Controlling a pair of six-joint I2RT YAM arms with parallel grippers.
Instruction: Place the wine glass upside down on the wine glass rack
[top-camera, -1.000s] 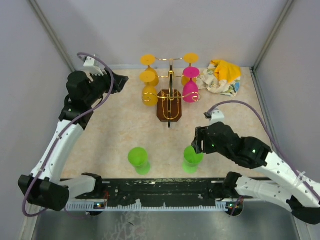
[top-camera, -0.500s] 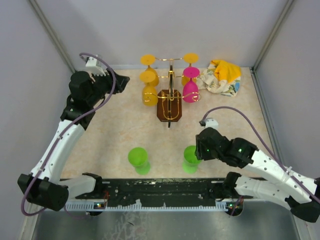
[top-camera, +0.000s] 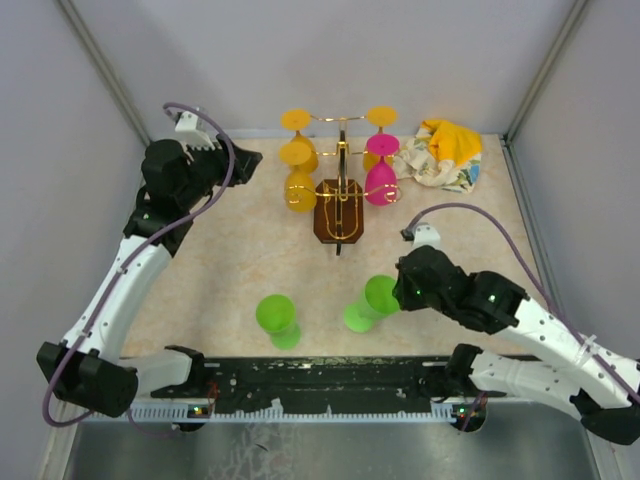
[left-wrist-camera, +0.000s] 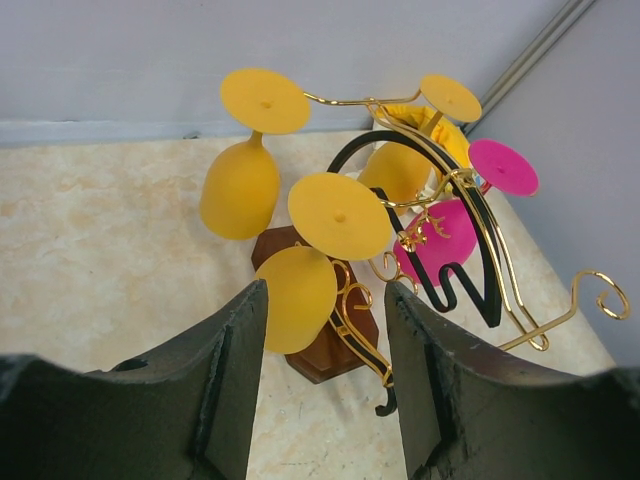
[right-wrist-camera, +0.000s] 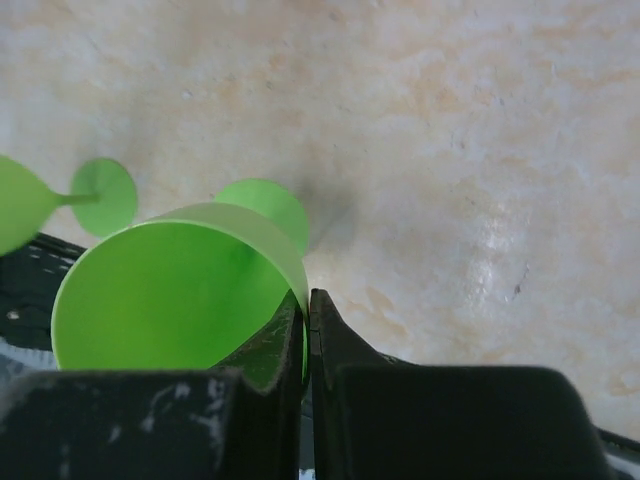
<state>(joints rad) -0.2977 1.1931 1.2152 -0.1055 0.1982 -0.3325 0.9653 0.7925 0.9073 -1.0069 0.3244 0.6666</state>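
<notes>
Green plastic marks the task's thing: from above, the green wine glass sits on the near-right side of the wine glass rack, well apart from it. It is tilted, with its bowl up against the right fingers and its foot lower, towards the near left. Whether the foot touches the surface cannot be told from here. A second green glass stands upright to the near left of the rack. On the rack, yellow glasses hang upside down on its left side and a pink and a yellow one on its right. A crumpled yellow and white cloth lies just to the right of the rack at the far edge. The left fingers hover to the left of the rack, level with its top.

In the left wrist view, the left fingers are spread wide and hold nothing. Between them shows the rack, its gold wire and brown base, with the yellow glasses and the pink glass hanging foot up.

In the right wrist view, the right fingers are pressed onto the rim of the green wine glass, pinching its wall between them. The bowl opens towards the camera and the foot shows beyond it. The second green glass shows at the left edge.
</notes>
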